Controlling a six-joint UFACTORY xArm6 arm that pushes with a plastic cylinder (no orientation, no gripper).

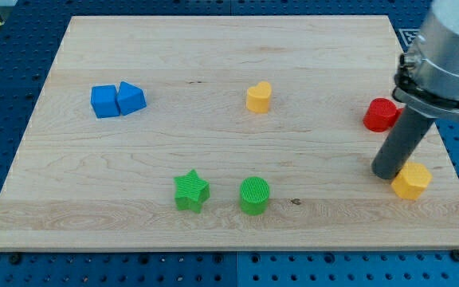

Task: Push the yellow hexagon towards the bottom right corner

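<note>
While our tip (388, 173) touches the yellow hexagon (411, 181) from the view's left, with no gripper to open or close, that block sits near the board (213, 56)'s right edge, bare wood toward the bottom corner.

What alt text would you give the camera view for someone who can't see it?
My tip touches the yellow hexagon near the wooden board's bottom right corner, a red block just above. Elsewhere: two blue blocks, a yellow block, green star, green cylinder.
</note>
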